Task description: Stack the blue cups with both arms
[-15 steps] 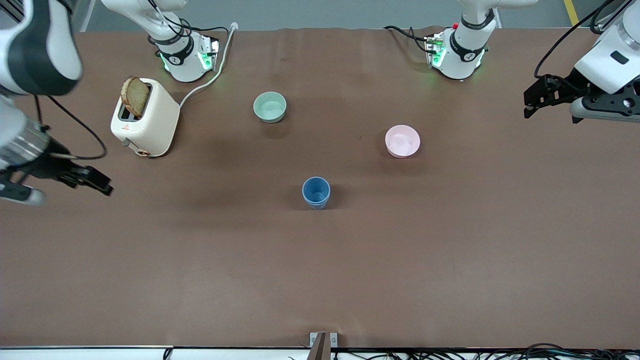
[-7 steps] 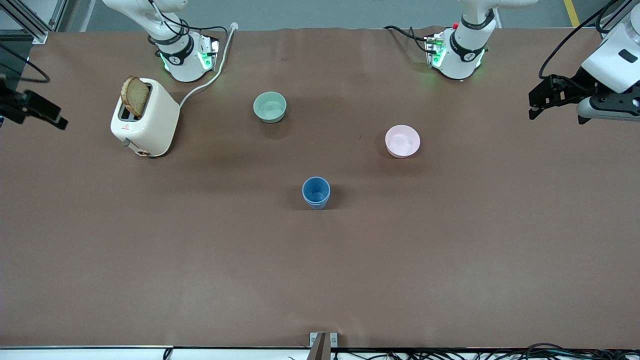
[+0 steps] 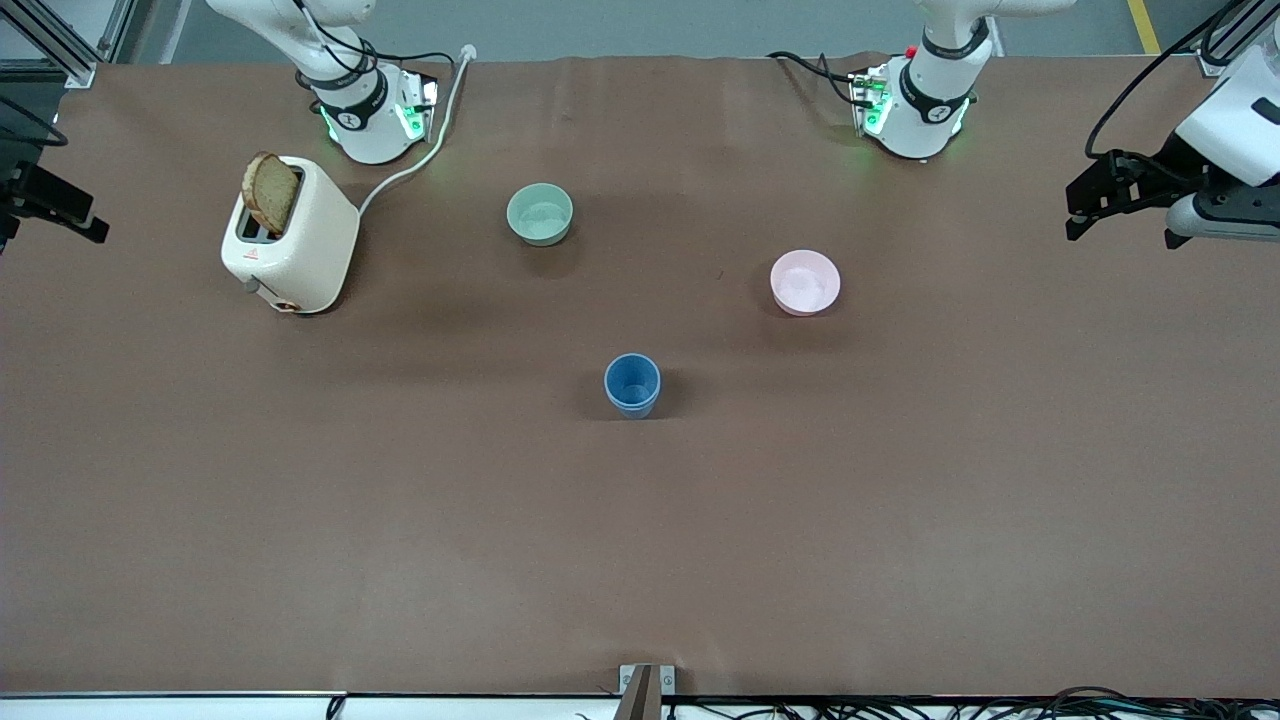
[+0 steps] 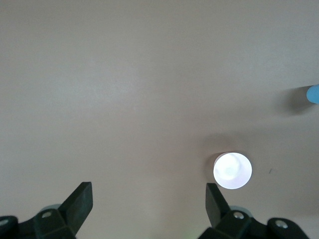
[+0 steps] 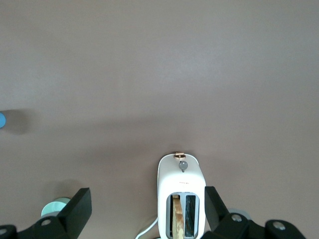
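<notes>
Cups (image 3: 632, 384) sit stacked mid-table, well apart from both open claws, left (image 3: 1082, 205) and right (image 3: 62, 212).

Left tool (image 3: 1078, 208) raised over the counter's (image 3: 640, 560) left-arm end, fingers (image 4: 79, 199) spread wide, nothing between them. Right tool (image 3: 70, 210) raised at the counter's right-arm end, fingers (image 5: 77, 206) likewise spread, holding nothing.

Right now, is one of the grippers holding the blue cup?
No, the blue cup stands alone mid-table, with the left gripper and right gripper open at the table's ends.
</notes>
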